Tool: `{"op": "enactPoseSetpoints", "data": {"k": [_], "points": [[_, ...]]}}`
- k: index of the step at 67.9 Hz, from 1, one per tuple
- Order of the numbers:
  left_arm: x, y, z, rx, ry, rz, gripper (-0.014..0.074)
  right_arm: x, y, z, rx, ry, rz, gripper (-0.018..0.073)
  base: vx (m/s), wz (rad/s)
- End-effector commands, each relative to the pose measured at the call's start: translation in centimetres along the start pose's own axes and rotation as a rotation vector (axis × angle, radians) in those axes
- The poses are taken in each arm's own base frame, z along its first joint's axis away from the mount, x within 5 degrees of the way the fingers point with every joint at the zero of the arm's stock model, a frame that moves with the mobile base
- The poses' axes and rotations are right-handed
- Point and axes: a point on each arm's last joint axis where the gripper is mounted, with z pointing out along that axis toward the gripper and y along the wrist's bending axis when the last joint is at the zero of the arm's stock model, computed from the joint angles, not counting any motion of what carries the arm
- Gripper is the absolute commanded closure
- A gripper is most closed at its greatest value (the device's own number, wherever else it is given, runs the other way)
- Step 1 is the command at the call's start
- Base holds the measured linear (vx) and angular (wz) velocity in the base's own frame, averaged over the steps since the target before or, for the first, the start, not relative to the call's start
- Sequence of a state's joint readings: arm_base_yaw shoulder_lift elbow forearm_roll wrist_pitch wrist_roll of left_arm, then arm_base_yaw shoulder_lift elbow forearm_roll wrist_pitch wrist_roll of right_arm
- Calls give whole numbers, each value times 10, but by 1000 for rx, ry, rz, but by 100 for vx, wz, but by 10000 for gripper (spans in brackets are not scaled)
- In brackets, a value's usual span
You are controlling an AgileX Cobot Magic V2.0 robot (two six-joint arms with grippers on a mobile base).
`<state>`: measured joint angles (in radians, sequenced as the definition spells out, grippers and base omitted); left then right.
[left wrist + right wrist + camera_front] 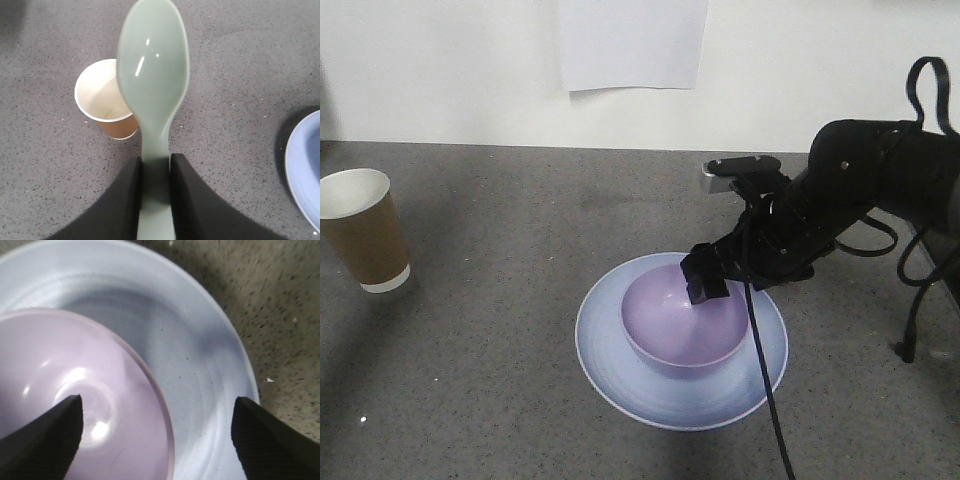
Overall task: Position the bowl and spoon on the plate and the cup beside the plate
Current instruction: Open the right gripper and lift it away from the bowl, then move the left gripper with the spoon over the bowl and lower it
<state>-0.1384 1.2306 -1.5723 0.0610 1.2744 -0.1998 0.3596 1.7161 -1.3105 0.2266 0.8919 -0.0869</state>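
Left gripper (156, 167) is clamped hard on the spoon (152, 75): the handle is pinched between both black fingers and the pale green scoop pokes out ahead, held up off the speckled grey table (235, 100). Past the spoon in that wrist view, the cup (100, 97) stands upright with its mouth open to the top, and an arc of the plate (306, 165) shows at the right edge. Over to the right gripper (156, 402): it is spread wide, gripping nothing, with one finger over the inside of the bowl (75, 365) and the other out over the plate, so the bowl's rim runs between them. Whether a fingertip touches the bowl, I cannot tell. From the front view, the lavender bowl sits upright in the middle of the plate, and the cup stands well apart at the far left of the table.
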Motion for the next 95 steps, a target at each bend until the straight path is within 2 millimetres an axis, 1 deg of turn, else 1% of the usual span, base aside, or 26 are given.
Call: {"op": "enactPoseSetpoints", "data": {"k": [1,13,18,24,29,33,40,48,56,61,70,80,85,95], "points": [[-3,-1,-15,14,-70,1,603,-7,4,-38,4,-148,-18,-38,0,0],[-3,-1,-15,14,-70,1,603,-3,4,-66,52,-211,-39,-34,0,0],[-3,-1,-15,14,-70,1,603,0,0,-81,68,-237,-36,-34,0,0],[-3,-1,-15,14,-70,1,603,6,-9,-100,83,-268,-10,-34,0,0],[-3,-1,-15,14,-70,1,603,12,-21,-117,106,-292,21,-34,0,0],[-3,-1,-15,14,-70,1,603,18,-31,-132,129,-311,45,-34,0,0],[-3,-1,-15,14,-70,2,603,32,-39,-156,152,-331,67,-34,0,0],[-4,-1,-15,14,-73,2,603,49,-38,-184,175,-377,77,-34,0,0],[-4,-1,-15,14,-73,2,603,66,-29,-209,191,-441,58,-34,0,0],[-4,-1,-15,14,-73,3,603,75,-24,-221,193,-470,50,-34,0,0],[-4,-1,-15,14,-73,15,603,87,-19,-235,199,-503,40,-34,0,0],[-3,-3,-15,36,-71,75,603,93,-16,-241,202,-528,34,-34,0,0],[-2,-8,-15,92,-65,127,603,93,-15,-242,203,-528,31,-34,0,0],[0,-25,-17,272,-59,229,603,93,-15,-242,203,-529,31,-34,0,0]]}}
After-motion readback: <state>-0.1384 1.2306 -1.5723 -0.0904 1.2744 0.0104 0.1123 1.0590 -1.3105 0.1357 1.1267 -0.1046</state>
